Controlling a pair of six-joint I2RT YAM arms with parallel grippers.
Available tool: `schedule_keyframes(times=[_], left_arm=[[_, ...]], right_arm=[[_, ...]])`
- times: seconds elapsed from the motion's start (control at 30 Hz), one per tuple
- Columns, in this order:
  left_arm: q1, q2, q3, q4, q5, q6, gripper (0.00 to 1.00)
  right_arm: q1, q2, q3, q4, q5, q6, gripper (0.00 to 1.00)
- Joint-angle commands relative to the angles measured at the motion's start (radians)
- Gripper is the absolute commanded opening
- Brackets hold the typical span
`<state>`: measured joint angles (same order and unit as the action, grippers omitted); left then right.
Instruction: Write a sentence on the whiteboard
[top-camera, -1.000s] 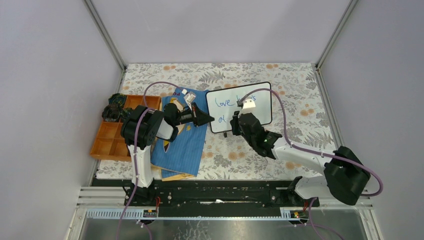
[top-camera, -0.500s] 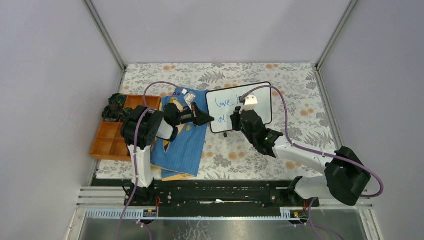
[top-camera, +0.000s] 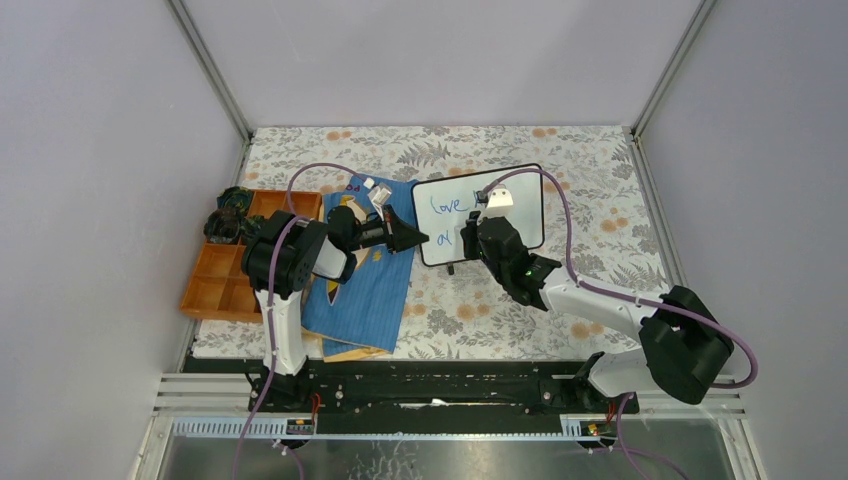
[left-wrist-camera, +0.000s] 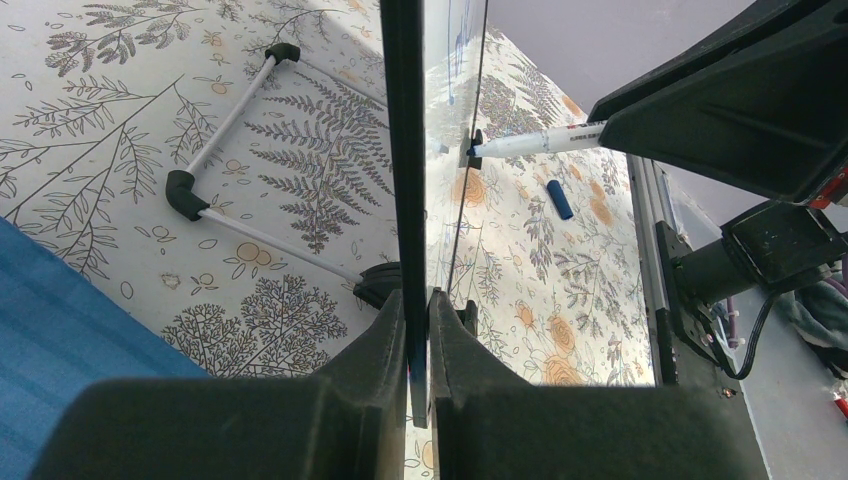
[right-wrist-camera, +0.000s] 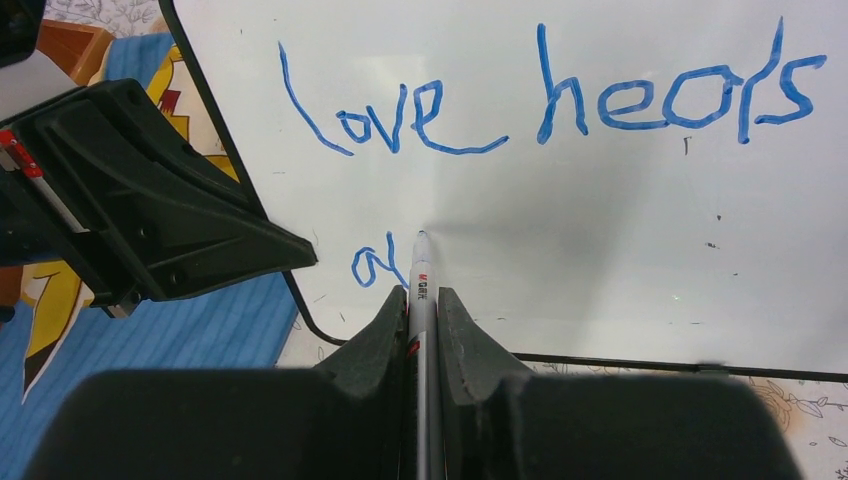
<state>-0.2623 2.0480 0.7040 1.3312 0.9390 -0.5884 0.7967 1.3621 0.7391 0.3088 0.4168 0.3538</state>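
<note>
The small white rectangular whiteboard with a thin black frame (top-camera: 525, 225) stands tilted on the floral-patterned surface (top-camera: 600, 170). The left end effector (left-wrist-camera: 418, 300) is pinched narrow on the whiteboard's left edge, with the black frame sandwiched between its fingers. The right end effector (right-wrist-camera: 422, 300), in front of the whiteboard's lower left part, is closed tight around a white marker pen with a blue tip (right-wrist-camera: 420, 270). The pen's tip touches the whiteboard's face.

The blue handwritten sentence (right-wrist-camera: 545, 90) sits on the whiteboard. "love heals" runs across the upper line, and "al" starts the lower line near the whiteboard's left edge. The pen tip rests just to the right of that "al".

A blue printed towel (top-camera: 365, 290) lies flat just left of the whiteboard, under the left arm. An orange compartment tray (top-camera: 215, 285) lies further left of the whiteboard, beyond the towel. In the left wrist view, a small blue pen cap (left-wrist-camera: 560, 198) lies on the surface on the written side of the whiteboard, apart from it.
</note>
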Motion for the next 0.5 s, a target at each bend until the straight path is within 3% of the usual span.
schedule_keyframes(times=[0.0, 0.47], left_arm=[[-0.004, 0.038, -0.013, -0.176, -0.069, 0.102, 0.00], [-0.005, 0.038, -0.013, -0.176, -0.070, 0.102, 0.00]], right_arm=[[-0.008, 0.003, 0.046, 0.055, 0.007, -0.003, 0.00], [-0.010, 0.018, 0.048, 0.062, 0.007, 0.002, 0.00]])
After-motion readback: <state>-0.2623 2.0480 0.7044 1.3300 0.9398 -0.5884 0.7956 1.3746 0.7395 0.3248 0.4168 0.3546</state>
